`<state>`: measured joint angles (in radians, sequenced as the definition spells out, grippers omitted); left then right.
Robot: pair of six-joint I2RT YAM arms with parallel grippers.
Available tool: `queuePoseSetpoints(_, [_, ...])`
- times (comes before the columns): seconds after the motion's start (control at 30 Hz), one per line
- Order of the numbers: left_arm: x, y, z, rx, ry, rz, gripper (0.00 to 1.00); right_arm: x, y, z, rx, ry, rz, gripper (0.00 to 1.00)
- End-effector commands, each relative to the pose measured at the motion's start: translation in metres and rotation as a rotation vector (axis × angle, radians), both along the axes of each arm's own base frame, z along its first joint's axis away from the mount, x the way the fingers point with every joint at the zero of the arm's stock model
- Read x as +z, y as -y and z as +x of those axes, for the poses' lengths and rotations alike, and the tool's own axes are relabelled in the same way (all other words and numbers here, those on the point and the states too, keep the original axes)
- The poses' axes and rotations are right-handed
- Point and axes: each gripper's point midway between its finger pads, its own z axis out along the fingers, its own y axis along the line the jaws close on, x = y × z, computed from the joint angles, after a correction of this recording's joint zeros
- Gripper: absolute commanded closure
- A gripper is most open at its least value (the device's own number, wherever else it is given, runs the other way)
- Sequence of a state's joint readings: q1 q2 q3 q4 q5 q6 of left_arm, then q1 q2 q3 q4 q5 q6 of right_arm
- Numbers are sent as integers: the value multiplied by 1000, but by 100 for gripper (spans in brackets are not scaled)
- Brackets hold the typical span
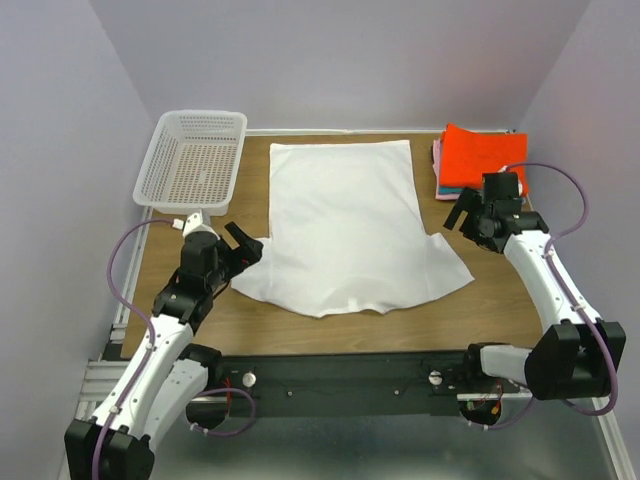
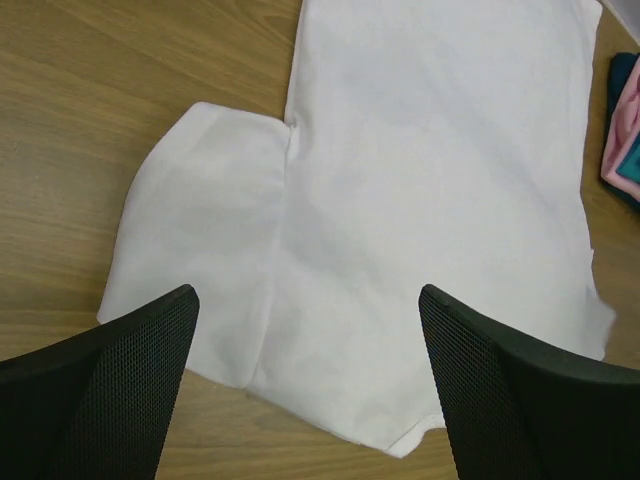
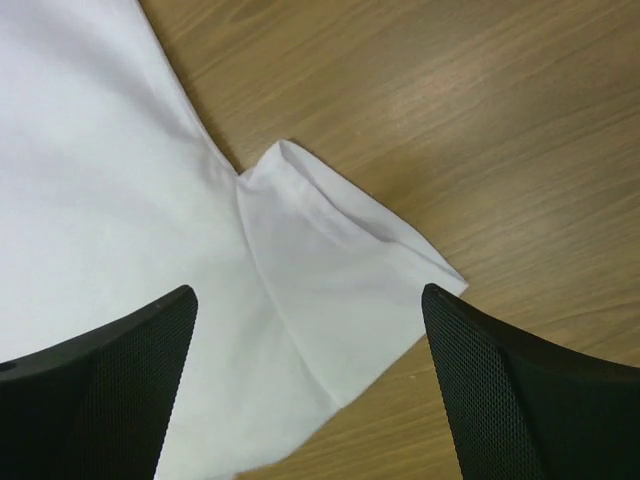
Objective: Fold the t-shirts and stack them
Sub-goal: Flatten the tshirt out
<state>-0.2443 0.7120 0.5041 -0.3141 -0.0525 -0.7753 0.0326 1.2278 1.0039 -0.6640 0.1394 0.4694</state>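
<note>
A plain white t-shirt lies spread flat in the middle of the table, its sleeves towards the arms. My left gripper hovers open over the left sleeve, with nothing between its fingers. My right gripper hangs open above the right sleeve, also holding nothing. At the far right sits a stack of folded t-shirts, orange-red on top with teal and pink edges below. The pink and teal edges also show in the left wrist view.
A white plastic mesh basket stands at the far left corner, partly over the table edge. Bare wood lies along the near edge and on both sides of the shirt. Lilac walls close in the table.
</note>
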Motion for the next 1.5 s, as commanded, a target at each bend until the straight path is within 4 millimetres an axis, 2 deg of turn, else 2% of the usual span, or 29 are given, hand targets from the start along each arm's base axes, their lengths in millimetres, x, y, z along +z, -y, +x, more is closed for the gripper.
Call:
queuePoseSetpoints(0.0, [40,-10,10,85,77,3,2,12,11,6,-50,20,-37,0])
queuePoseSetpoints(0.03, [48,-9,12,87,94,2,2,14,8,8,-38,25,-28,0])
queuePoseSetpoints(0.17, [54,6,21,41,112,-9,2,18,-2,19,31,58,2,0])
queuePoseSetpoints(0.27, [50,32,33,-36,119,-11,2,13,-28,26,140,80,96,0])
queuePoseSetpoints(0.3, [37,42,39,-63,82,5,1,4,-36,24,162,69,123,0])
queuePoseSetpoints(0.37, [44,64,52,-135,106,6,2,1,-55,29,231,87,165,0])
queuePoseSetpoints(0.4, [26,82,58,-198,59,19,2,-7,-57,30,230,69,171,0])
queuePoseSetpoints(0.43, [30,91,65,-223,63,26,2,-7,-61,34,237,75,155,0])
queuePoseSetpoints(0.47, [23,95,69,-231,41,39,2,-9,-63,37,249,72,140,0])
queuePoseSetpoints(0.5, [4,102,74,-239,-10,57,2,-17,-65,42,253,53,132,0])
queuePoseSetpoints(0.57, [-4,113,78,-271,-27,52,1,-11,-77,59,302,79,116,0])
queuePoseSetpoints(0.63, [-23,124,72,-316,-63,41,2,-24,-92,78,335,69,110,0])
queuePoseSetpoints(0.67, [-26,127,71,-318,-59,32,2,-15,-100,95,361,103,107,0])
queuePoseSetpoints(0.73, [-41,139,55,-361,-96,5,2,-28,-118,126,381,82,107,0])
queuePoseSetpoints(0.77, [-46,140,50,-370,-105,6,2,-51,-124,125,391,28,103,0])
queuePoseSetpoints(0.8, [-53,141,46,-362,-127,-2,2,-43,-138,141,409,58,89,0])
queuePoseSetpoints(0.83, [-67,138,36,-360,-160,4,2,-72,-143,149,406,2,64,0])
queuePoseSetpoints(0.9, [-81,135,28,-348,-197,-2,2,-73,-158,166,439,16,58,0])
queuePoseSetpoints(0.97, [-91,132,23,-347,-220,3,2,-98,-169,167,448,-26,52,0])
queuePoseSetpoints(1.1, [-101,119,31,-284,-236,63,2,-121,-164,155,429,-80,17,0])
queuePoseSetpoints(1.13, [-103,118,33,-281,-244,77,2,-117,-163,156,423,-72,15,0])
queuePoseSetpoints(1.17, [-99,119,40,-273,-239,85,2,-127,-158,144,413,-103,5,0])
queuePoseSetpoints(1.23, [-107,112,47,-241,-266,128,2,-124,-156,131,395,-108,9,0])
queuePoseSetpoints(1.3, [-104,110,59,-202,-265,145,2,-144,-145,98,363,-174,-4,0])
queuePoseSetpoints(1.33, [-111,105,65,-182,-277,163,2,-134,-149,89,365,-148,0,0])
queuePoseSetpoints(1.37, [-104,108,77,-176,-260,163,2,-137,-148,77,356,-158,-5,0])
queuePoseSetpoints(1.4, [-115,106,81,-169,-290,182,2,-154,-142,45,333,-220,0,0])
queuePoseSetpoints(1.43, [-117,104,86,-177,-296,207,2,-154,-152,29,359,-225,5,0])
queuePoseSetpoints(1.47, [-110,106,101,-168,-281,206,2,-141,-155,19,358,-192,16,0])
